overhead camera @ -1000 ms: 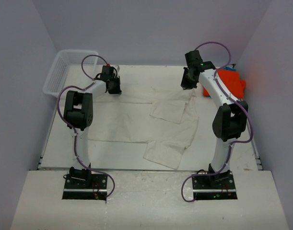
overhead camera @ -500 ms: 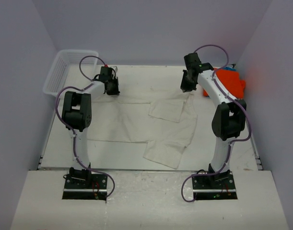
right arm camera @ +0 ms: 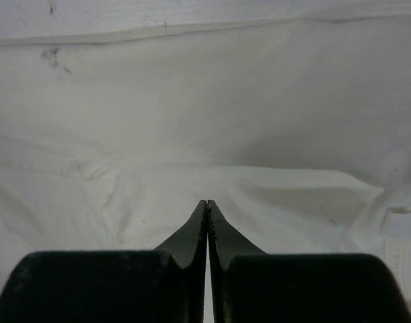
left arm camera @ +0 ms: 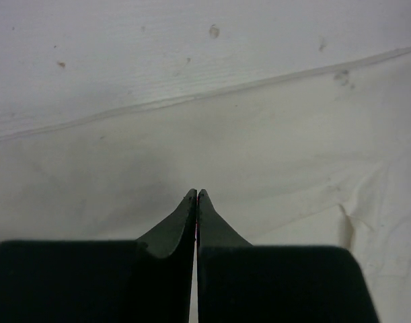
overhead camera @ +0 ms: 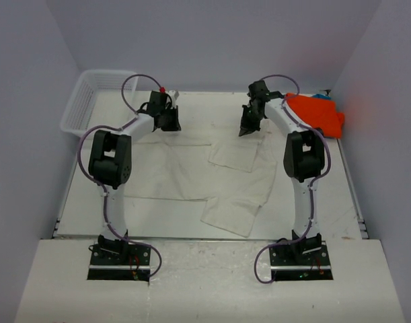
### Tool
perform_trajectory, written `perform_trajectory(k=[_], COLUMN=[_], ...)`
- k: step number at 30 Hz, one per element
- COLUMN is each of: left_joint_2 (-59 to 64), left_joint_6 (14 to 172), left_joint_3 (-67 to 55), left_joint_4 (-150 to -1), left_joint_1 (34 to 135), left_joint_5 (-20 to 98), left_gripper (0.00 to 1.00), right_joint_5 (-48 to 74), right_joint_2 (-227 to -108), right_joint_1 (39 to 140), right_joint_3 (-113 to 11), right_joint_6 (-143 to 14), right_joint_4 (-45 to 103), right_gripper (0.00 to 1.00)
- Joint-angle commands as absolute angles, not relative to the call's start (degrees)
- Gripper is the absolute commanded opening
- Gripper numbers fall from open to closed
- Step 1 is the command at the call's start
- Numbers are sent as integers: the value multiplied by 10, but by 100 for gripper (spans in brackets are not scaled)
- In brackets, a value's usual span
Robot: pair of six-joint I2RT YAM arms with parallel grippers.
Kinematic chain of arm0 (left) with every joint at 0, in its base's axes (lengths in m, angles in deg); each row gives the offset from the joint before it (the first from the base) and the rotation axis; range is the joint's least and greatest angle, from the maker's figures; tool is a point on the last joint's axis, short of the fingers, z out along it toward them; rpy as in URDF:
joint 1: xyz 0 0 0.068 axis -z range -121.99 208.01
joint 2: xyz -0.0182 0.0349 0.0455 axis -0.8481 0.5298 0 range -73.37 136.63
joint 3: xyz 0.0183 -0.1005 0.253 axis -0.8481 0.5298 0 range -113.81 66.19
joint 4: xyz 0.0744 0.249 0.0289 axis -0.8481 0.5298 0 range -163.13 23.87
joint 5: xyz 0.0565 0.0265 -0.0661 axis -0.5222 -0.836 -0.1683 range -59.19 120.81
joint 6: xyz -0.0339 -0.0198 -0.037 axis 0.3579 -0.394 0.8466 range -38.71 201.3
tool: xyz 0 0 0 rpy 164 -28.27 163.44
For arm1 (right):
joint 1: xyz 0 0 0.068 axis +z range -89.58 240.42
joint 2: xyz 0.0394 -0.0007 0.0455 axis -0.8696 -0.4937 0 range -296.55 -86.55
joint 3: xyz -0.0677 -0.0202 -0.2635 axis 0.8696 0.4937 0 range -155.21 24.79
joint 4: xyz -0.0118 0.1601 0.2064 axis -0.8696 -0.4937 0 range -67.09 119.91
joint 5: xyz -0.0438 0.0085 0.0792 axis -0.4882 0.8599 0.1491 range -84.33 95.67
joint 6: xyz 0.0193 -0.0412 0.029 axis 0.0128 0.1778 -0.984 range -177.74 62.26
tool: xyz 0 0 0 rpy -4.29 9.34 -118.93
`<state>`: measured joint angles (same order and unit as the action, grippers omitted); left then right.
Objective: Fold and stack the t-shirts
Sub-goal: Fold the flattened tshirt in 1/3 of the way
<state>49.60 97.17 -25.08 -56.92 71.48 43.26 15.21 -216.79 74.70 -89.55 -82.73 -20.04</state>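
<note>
The large cream t-shirt [overhead camera: 185, 168] lies spread and partly folded on the white table, with a doubled part at the front right. My left gripper [overhead camera: 169, 122] is shut at the shirt's far left edge, and my right gripper [overhead camera: 247, 128] is shut at its far right edge. In the left wrist view the closed tips [left arm camera: 196, 192] sit low over cream cloth [left arm camera: 272, 148], just inside its hem. In the right wrist view the closed tips [right arm camera: 208, 202] sit at a raised fold of cloth [right arm camera: 205, 101]. I see no cloth between either pair of jaws. The orange t-shirt [overhead camera: 317, 113] lies bunched at the far right, with a blue edge [overhead camera: 319, 96] behind it.
A white mesh basket [overhead camera: 91, 94] stands at the far left corner. Bare table [overhead camera: 205, 108] shows between the two grippers and the back wall. Walls close in the table on three sides. The right arm's forearm passes just left of the orange shirt.
Both grippers have moved inward toward the table's middle along the shirt's far edge. The right arm has swung left, uncovering more of the orange shirt. The cream shirt's near part lies as before.
</note>
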Motion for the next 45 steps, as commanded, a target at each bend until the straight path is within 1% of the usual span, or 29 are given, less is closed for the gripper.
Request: perform_trajectory(k=[1,5,11,15,20,27,36,41,45], left_joint_2=[434,415,383,345,318,294,280,279,277], left_joint_6=[967,963,982,1007,1004,998,1000,998,1000], left_joint_3=[-258,-264,-271,-250,-241,-233,-214,-207,-197], left_joint_4=[-612,-603,-587,-609,-611,-602,-604,-604,-606], left_joint_1=[722,723,723,729,737,737,741,744,746], left_joint_5=[475,477,463,479,477,470,479,481,479], left_gripper=[0,0,0,0,0,0,0,0,0], right_joint_5=[259,275,265,230,196,180,141,95,59], right_joint_2=[-2192,-2223,-2242,-2261,-2290,-2286,-2291,-2267,-2240], right_joint_1=[745,740,728,725,717,704,713,725,730], right_joint_3=[-933,-946,-974,-1015,-1027,-998,-1014,-981,-944], right_joint_6=[-820,-839,-869,-867,-871,-891,-917,-969,-1040], right_joint_4=[-165,-168,-190,-233,-270,-288,-320,-307,-300], right_gripper=[0,0,0,0,0,0,0,0,0])
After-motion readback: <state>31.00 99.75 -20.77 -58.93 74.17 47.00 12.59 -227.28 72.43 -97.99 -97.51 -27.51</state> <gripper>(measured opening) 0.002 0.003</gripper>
